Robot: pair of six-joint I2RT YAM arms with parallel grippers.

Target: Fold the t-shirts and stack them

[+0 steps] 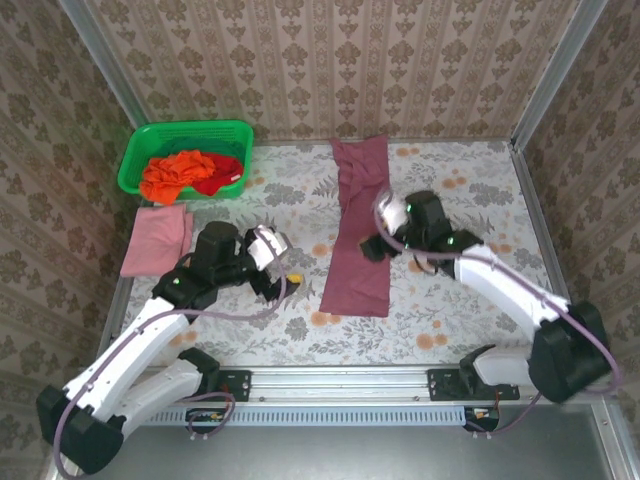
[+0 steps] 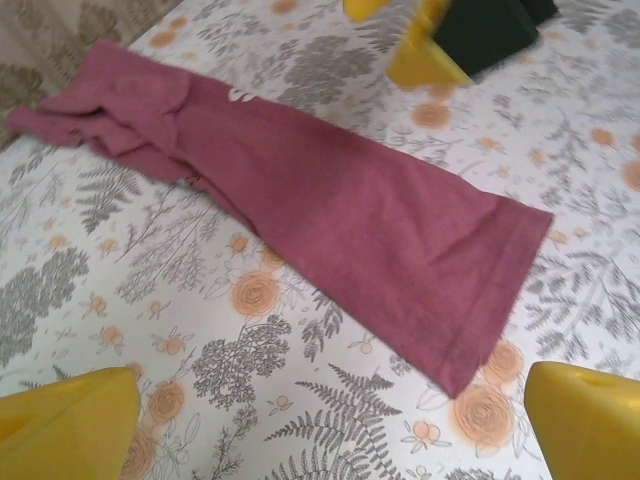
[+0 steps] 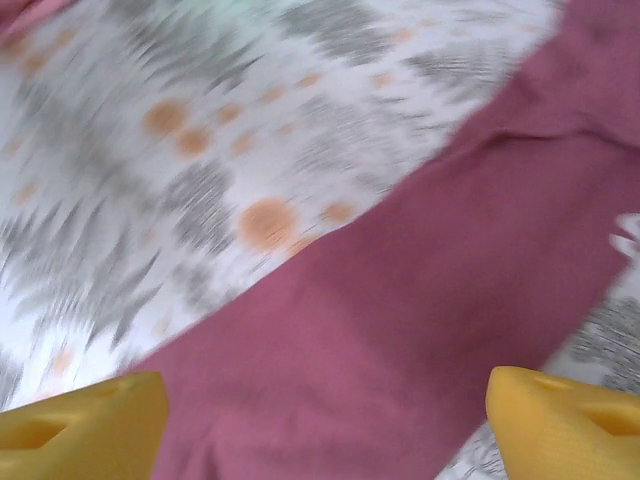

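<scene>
Four t-shirts in all — one maroon shirt [image 1: 358, 225] mid-table, one pink shirt [image 1: 157, 239] at the left, one orange shirt [image 1: 178, 172] and one red shirt [image 1: 222, 176] at far left. One green basket [image 1: 190, 128] holds those last two. Two robot arms — left arm [image 1: 150, 330], right arm [image 1: 510, 285].

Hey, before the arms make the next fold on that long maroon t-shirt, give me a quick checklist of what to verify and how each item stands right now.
1. Is the left gripper open and empty: ok, its fingers are wide apart near the shirt's hem.
2. Is the right gripper open: ok, its fingers are wide apart over the cloth. Whether it touches the cloth: no, it is well above it.
3. Is the dusty maroon cloth t-shirt flat as a long narrow strip: ok, though its far end is rumpled.
4. Is the light pink cloth t-shirt folded: ok, it lies flat beside the green plastic basket.
5. Are the orange cloth t-shirt and the red cloth t-shirt folded: not ok, both are bunched in the basket.
</scene>
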